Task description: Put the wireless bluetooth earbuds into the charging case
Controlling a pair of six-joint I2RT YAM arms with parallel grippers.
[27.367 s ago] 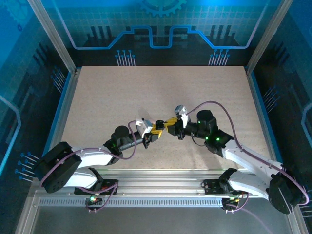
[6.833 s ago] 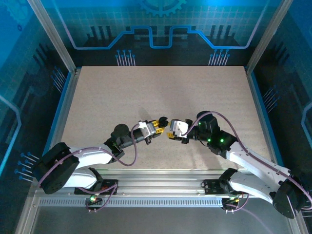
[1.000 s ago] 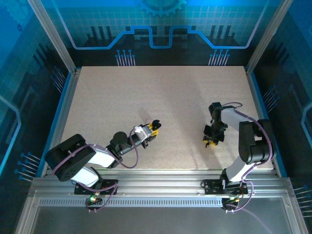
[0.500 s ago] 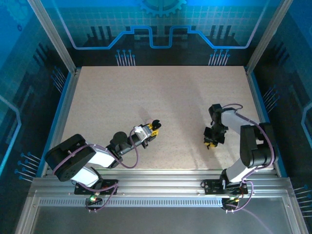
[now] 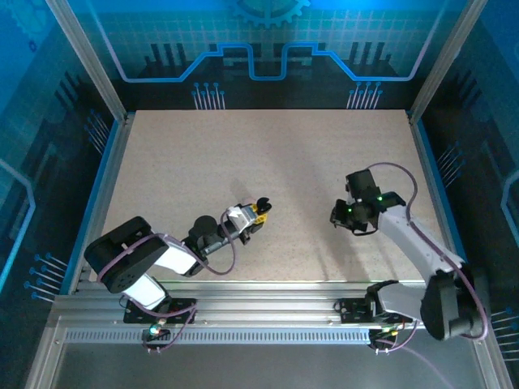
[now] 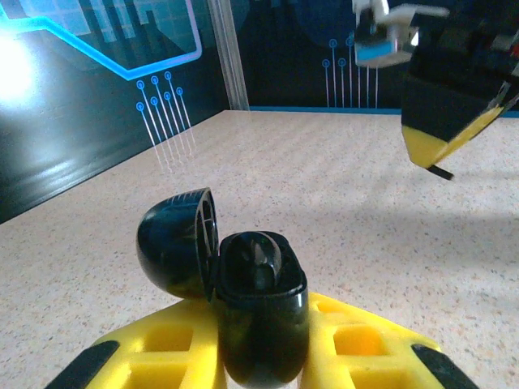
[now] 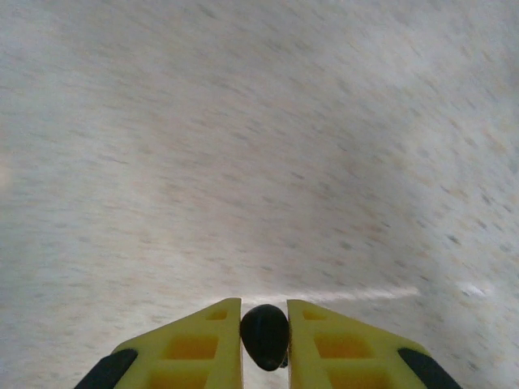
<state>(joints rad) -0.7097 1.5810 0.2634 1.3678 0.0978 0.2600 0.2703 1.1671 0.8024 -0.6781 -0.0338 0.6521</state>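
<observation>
**A:** What takes up most of the scene?

**B:** A speckled beige tabletop [image 5: 268, 154] inside a blue-lit enclosure. Two white-and-black robot arms are mounted at its near edge. The left arm [image 5: 154, 258] is folded low and reaches toward the middle. The right arm [image 5: 418, 243] stretches up along the right side.

**A:** And their grippers?

**B:** The yellow-fingered left gripper [image 5: 259, 208] sits near the centre of the table. Its jaws are drawn in narrow and clamped on a glossy black, rounded charging case [image 6: 263, 324]. The right gripper [image 7: 264, 306] is well apart from it, over the right half of the table. In the left wrist view it hangs above the surface, off to the upper right. Its jaws are nearly together too, pinching something small.

**A:** How is the case sitting?

**B:** It stands upright between the left fingers with its hinged domed lid [image 6: 174, 243] swung open to the left. A dark rounded shape fills the mouth of the case, and I cannot tell whether that is a bud.

**A:** And the small thing on the right?

**B:** A tiny black, egg-shaped earbud [image 7: 264, 336] is squeezed between the two yellow fingertips. It is held clear of the table, which looks blurred beneath it.
</observation>
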